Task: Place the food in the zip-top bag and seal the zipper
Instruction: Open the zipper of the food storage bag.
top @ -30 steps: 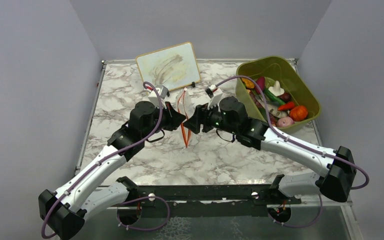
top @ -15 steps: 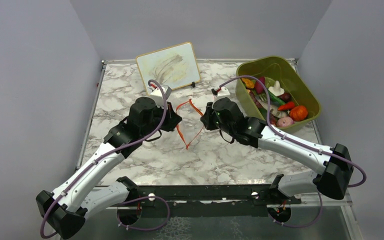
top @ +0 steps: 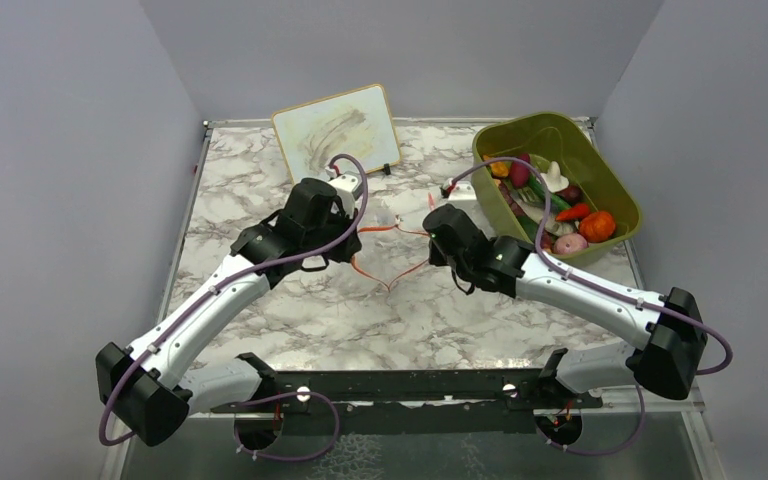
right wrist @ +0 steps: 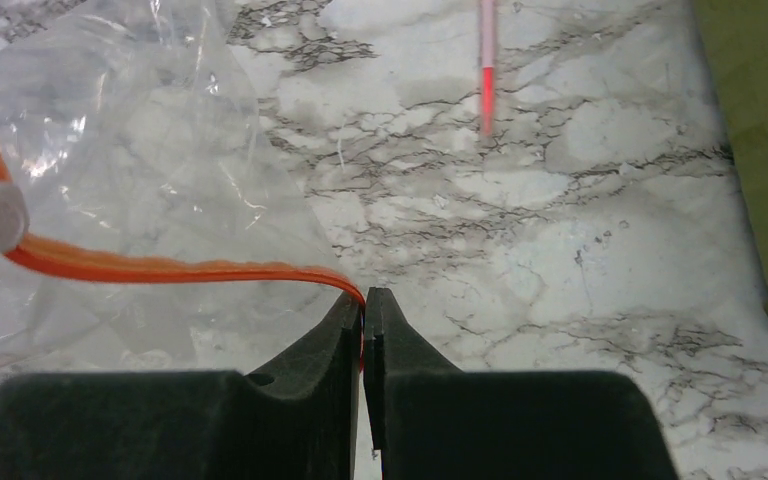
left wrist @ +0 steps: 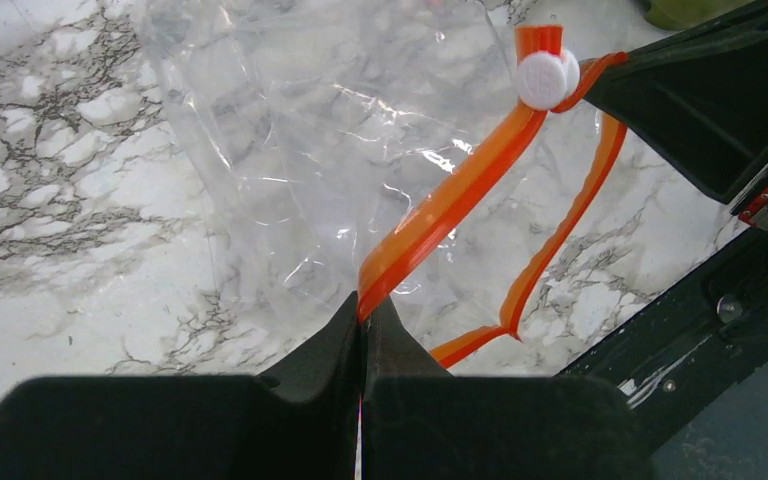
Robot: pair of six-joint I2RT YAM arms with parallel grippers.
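Three plain grey walls (top: 60,150) are closing in a white, grey-veined marble table (top: 250,200). A smeared whiteboard (top: 335,130) is leaning at the upper centre of the top view. A green bin (top: 592,150) is sitting at the upper right, holding the food (top: 597,225). A thin pink stick (right wrist: 485,70) is lying on the marble left of the bin.

At mid-table the bag (left wrist: 290,130) is hanging between the two arms, its clear body barely showing from above. Its zipper (left wrist: 450,200) is running back to front across the top view, with its two lips pulled apart sideways. One orange strip is pulled out to the left, while the other is pulled out to the right, leaving the mouth gaping. A white slider (left wrist: 547,78) is sitting on the strip between the pincers.

The left gripper (left wrist: 365,305) is pinching the left lip of the zipper, and the right gripper (right wrist: 363,298) is pinching the right lip.
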